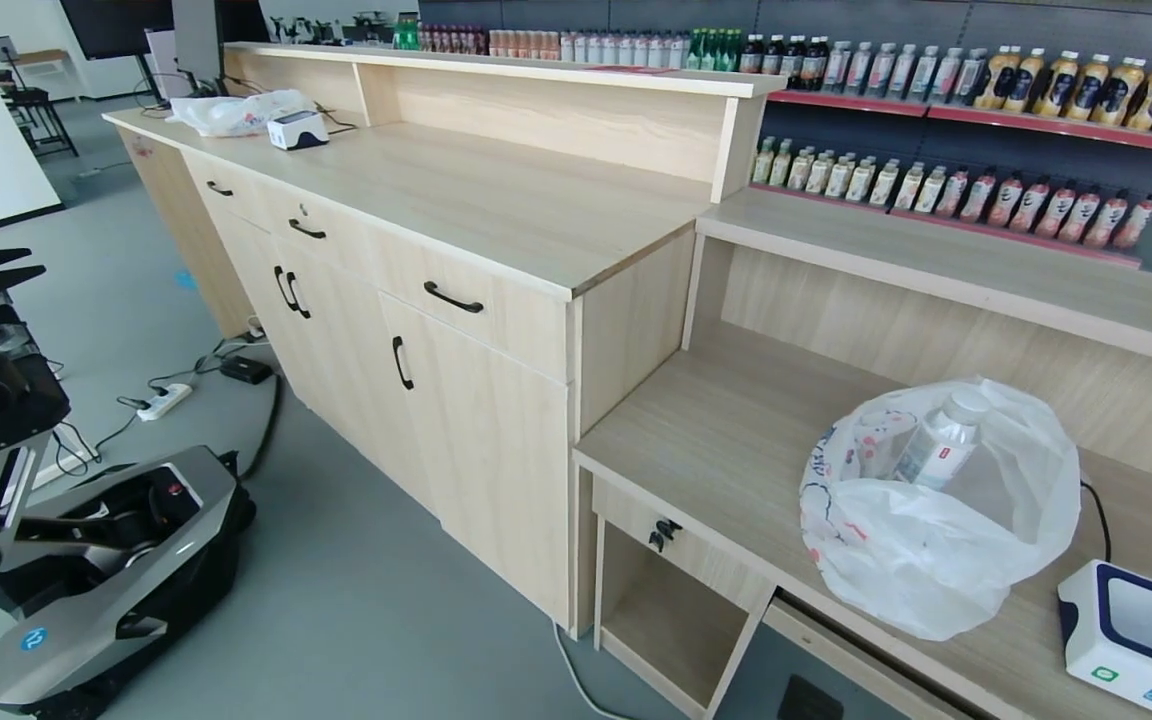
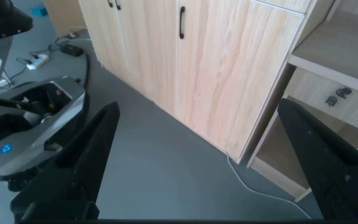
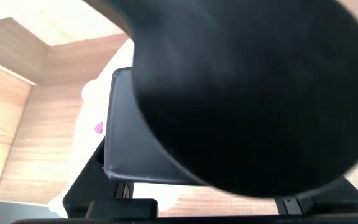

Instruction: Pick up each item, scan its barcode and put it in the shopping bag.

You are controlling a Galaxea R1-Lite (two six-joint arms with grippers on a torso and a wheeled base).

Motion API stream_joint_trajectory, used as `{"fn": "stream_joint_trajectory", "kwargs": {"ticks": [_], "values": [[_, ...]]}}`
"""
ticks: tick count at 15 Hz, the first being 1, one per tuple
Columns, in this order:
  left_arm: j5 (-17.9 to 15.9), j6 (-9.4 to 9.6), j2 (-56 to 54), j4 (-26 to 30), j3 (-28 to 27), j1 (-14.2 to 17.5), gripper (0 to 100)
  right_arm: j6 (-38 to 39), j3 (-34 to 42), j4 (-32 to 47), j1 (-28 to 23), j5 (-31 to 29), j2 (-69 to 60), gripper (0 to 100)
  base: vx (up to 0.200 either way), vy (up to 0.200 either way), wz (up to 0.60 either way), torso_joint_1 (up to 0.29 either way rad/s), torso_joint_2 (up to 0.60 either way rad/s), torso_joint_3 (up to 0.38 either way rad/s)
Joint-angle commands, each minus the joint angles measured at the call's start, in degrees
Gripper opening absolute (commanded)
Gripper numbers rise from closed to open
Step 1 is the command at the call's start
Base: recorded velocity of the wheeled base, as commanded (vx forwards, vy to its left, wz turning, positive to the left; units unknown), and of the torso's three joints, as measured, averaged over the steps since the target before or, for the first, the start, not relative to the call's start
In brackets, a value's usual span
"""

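Nearest us, lower right, the scanner (image 1: pixel 1131 635) sits beside the shopping bag (image 1: pixel 936 560), whose limp mouth may fold and snag. Our left gripper (image 2: pixel 197 106) gapes wide, empty, above the floor (image 2: pixel 166 168). At the right wrist a dark shape (image 3: pixel 247 93) blocks much of the view, so we risk a blind knock.

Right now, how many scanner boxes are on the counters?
2. One scanner sits on the low desk beside the shopping bag; the other scanner sits far along the tall counter, by another plastic bag.

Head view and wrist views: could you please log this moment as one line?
bag on counter, bottle inside | scanner beside bag | left gripper jaws open, empty
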State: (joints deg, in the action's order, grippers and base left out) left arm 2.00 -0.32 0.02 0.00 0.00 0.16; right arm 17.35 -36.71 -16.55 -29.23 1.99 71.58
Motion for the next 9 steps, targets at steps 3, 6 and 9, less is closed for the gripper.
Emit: {"fn": "stream_joint_trajectory", "kwargs": {"ticks": [3,6,9], "values": [[0.02,-0.03,-0.02,0.0,0.0,0.02,100,7.17,-0.03,0.38,-1.18,-0.05,3.39,0,0.0,0.0,0.0,0.0,0.0,0.0],[0.11,-0.03,-0.02,0.0,0.0,0.02,100,13.77,-0.12,1.79,-2.76,-0.14,8.66,0,0.0,0.0,0.0,0.0,0.0,0.0],[0.02,-0.03,-0.02,0.0,0.0,0.02,100,21.68,0.06,6.45,-2.85,-0.05,13.06,0,0.0,0.0,0.0,0.0,0.0,0.0]]}}
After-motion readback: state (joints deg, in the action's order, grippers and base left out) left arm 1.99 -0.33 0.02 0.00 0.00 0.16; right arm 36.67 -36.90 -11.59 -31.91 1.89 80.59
